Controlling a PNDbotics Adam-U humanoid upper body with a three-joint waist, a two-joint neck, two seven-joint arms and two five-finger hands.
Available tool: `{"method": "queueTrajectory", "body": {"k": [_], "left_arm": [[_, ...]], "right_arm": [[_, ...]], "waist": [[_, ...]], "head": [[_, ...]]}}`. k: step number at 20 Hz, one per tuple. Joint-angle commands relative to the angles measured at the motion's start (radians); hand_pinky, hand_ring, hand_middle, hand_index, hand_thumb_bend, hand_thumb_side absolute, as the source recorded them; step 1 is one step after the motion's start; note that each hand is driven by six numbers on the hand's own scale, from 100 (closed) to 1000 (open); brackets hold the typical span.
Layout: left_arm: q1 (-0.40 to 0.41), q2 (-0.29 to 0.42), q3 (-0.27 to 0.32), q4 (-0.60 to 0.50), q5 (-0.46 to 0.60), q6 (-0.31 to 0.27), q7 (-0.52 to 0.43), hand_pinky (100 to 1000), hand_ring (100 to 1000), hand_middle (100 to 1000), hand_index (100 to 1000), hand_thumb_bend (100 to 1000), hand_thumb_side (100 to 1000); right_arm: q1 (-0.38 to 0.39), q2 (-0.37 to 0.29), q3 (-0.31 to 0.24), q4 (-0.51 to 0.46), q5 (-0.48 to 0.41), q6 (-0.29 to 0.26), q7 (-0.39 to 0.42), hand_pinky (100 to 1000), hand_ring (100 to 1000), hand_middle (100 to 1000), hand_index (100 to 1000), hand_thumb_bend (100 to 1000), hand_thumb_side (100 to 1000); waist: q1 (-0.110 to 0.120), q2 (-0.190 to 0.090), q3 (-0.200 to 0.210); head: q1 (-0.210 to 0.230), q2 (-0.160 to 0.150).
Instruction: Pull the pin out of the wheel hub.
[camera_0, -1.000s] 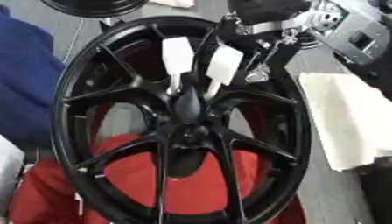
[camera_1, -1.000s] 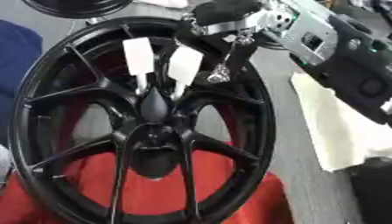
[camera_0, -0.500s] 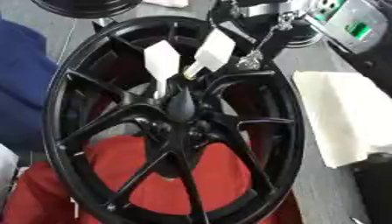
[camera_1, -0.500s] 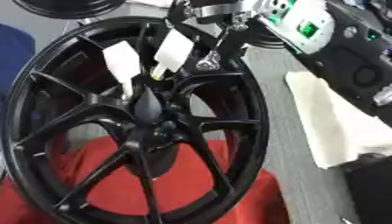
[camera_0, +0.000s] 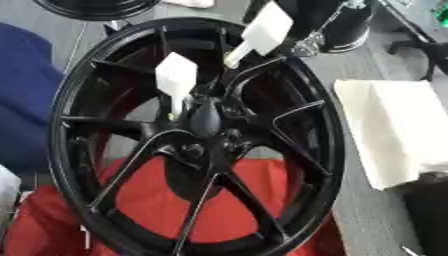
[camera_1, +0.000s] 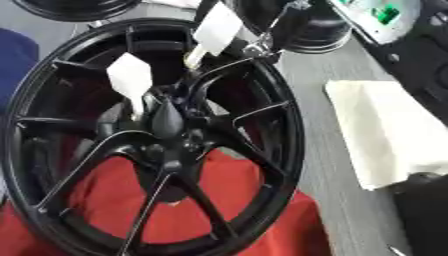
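Observation:
A black spoked wheel hub (camera_0: 197, 142) lies on a red cloth (camera_0: 166, 210). A pin with a white tag (camera_0: 176, 76) stands in the hub, just left of the black centre cone (camera_0: 206, 117). A second pin with a white tag (camera_0: 265, 29) hangs tilted above the upper spokes, its lower tip (camera_0: 232, 62) clear of the centre. My right hand (camera_0: 308, 20), black with silver parts, comes in from the top and is shut on this second pin at its upper end. The left hand does not show in either view.
A folded white cloth (camera_0: 394, 130) lies on the grey table to the right of the wheel. Blue fabric (camera_0: 22, 100) is at the left. Another black wheel (camera_0: 92, 7) sits at the top left, and a dark round object (camera_0: 350, 27) lies behind my hand.
My right hand has risen up and to the right, drawing one tagged pin away from the hub centre. The other tagged pin stays in place. The camera view has shifted too.

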Motion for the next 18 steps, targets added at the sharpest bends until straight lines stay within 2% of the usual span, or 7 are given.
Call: {"method": "queueTrajectory", "body": {"k": [1, 6, 9, 12, 15, 17, 18], "left_arm": [[-0.004, 0.012, 0.014, -0.02, -0.005, -0.002, 0.007, 700, 727, 598, 690, 100, 797], [0.0, 0.005, 0.023, -0.02, -0.006, -0.007, 0.017, 699, 727, 598, 690, 100, 797], [0.005, 0.001, 0.03, -0.02, -0.009, -0.01, 0.025, 699, 727, 599, 690, 100, 796], [0.011, -0.002, 0.038, -0.02, -0.012, -0.014, 0.034, 700, 728, 599, 691, 100, 794], [0.014, -0.004, 0.043, -0.02, -0.014, -0.018, 0.041, 699, 728, 599, 690, 100, 793], [0.015, -0.005, 0.044, -0.02, -0.014, -0.019, 0.044, 699, 729, 599, 691, 100, 792], [0.014, -0.005, 0.045, -0.02, -0.015, -0.019, 0.045, 699, 729, 599, 691, 100, 792]], "right_arm": [[0.052, -0.11, -0.122, -0.017, -0.079, -0.224, 0.262, 769, 686, 407, 415, 100, 100], [0.27, -0.217, -0.397, 0.042, -0.189, -0.156, 0.259, 766, 672, 405, 413, 100, 100], [0.402, -0.235, -0.559, 0.088, -0.188, -0.133, 0.202, 766, 667, 403, 418, 100, 100], [0.532, -0.211, -0.694, 0.106, -0.084, -0.105, 0.087, 770, 677, 426, 440, 100, 100], [0.646, -0.155, -0.785, 0.1, 0.089, -0.049, -0.059, 780, 702, 477, 507, 100, 100], [0.708, -0.118, -0.82, 0.102, 0.209, -0.005, -0.138, 839, 818, 728, 779, 142, 100], [0.736, -0.102, -0.831, 0.111, 0.273, 0.021, -0.155, 859, 860, 800, 862, 123, 100]], "waist": [[0.014, -0.026, -0.008], [0.034, -0.019, -0.034], [0.049, -0.015, -0.051], [0.065, -0.01, -0.068], [0.078, -0.008, -0.082], [0.083, -0.007, -0.09], [0.085, -0.007, -0.091]], "head": [[0.023, -0.005], [0.074, -0.015], [0.102, -0.015], [0.12, -0.014], [0.127, -0.02], [0.135, -0.016], [0.138, -0.015]]}}
